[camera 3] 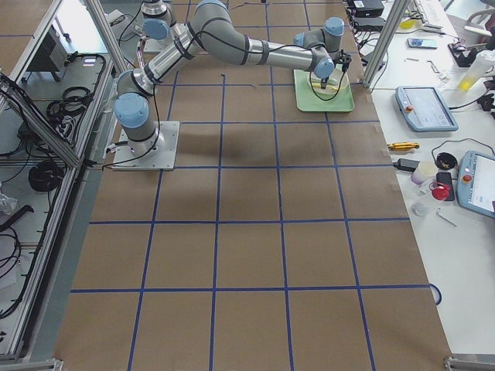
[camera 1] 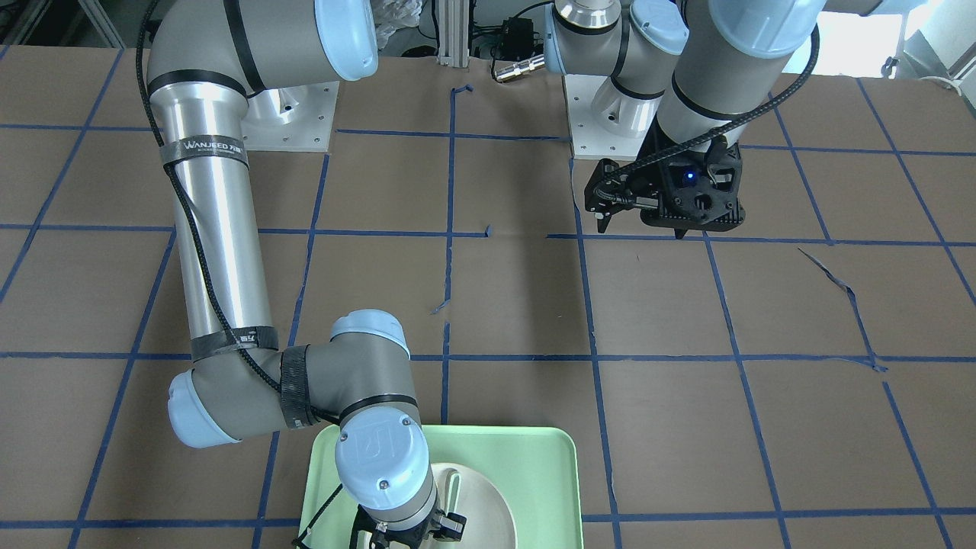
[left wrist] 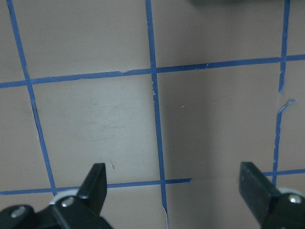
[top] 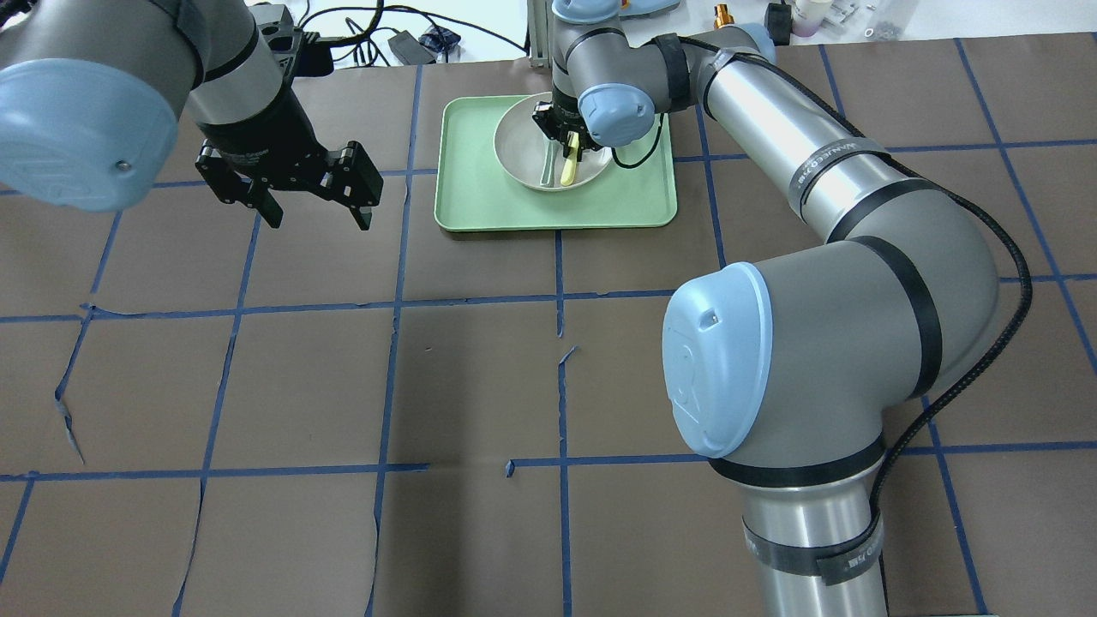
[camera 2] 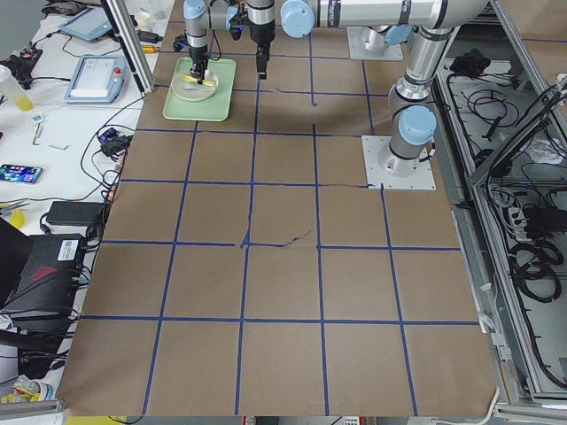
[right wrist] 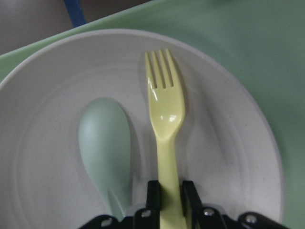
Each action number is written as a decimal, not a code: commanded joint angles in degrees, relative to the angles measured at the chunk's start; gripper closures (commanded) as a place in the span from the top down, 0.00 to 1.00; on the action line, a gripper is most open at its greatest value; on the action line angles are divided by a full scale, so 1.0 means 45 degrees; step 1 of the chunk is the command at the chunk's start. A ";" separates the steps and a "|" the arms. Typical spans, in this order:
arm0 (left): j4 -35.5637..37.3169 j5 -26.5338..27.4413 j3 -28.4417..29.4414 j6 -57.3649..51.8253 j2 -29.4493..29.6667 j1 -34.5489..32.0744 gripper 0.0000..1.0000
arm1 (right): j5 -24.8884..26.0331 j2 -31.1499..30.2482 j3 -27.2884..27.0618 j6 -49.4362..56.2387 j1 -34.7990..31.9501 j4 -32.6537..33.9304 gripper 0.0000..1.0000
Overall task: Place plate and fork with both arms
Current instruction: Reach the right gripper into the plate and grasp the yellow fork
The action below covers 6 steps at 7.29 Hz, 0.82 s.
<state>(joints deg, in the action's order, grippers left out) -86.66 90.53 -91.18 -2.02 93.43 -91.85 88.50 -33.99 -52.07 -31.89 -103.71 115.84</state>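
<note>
The off-white plate [top: 518, 154] sits on the mint-green tray [top: 480, 197] at the table's far side. In it lie the yellow fork [top: 568, 171] and a pale green spoon [top: 548, 170]. My right gripper [top: 566, 137] is down in the plate, shut on the fork's handle. In the right wrist view the fingers [right wrist: 153, 193] pinch the handle of the fork [right wrist: 164, 109], the spoon [right wrist: 105, 143] beside it in the plate [right wrist: 228, 143]. My left gripper [top: 317, 210] is open and empty, above the bare table left of the tray; it shows in the left wrist view [left wrist: 174, 183].
The brown table is marked with blue tape lines [top: 394, 300]. Cables and small items [top: 411, 38] lie past the far edge. The right arm's elbow [top: 823, 343] looms over the near right of the table.
</note>
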 commanded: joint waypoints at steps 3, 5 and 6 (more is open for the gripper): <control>0.0019 0.0000 0.0009 0.0000 0.0019 0.0000 1.00 | 0.0001 -0.0590 -0.0109 0.0735 0.0000 -0.0116 0.01; 0.0019 0.0000 0.0048 -0.0019 0.0019 0.0019 1.00 | 0.0020 -0.1349 -0.0865 0.3263 0.0271 -0.0428 0.00; 0.0019 0.0000 0.0029 -0.0019 0.0039 0.0019 1.00 | 0.0039 -0.1856 -0.1664 0.4844 0.0622 -0.0430 0.00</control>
<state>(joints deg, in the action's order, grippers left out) -86.58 90.53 -91.04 -2.08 93.54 -91.79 88.61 -39.79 -55.90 -18.23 -102.47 114.27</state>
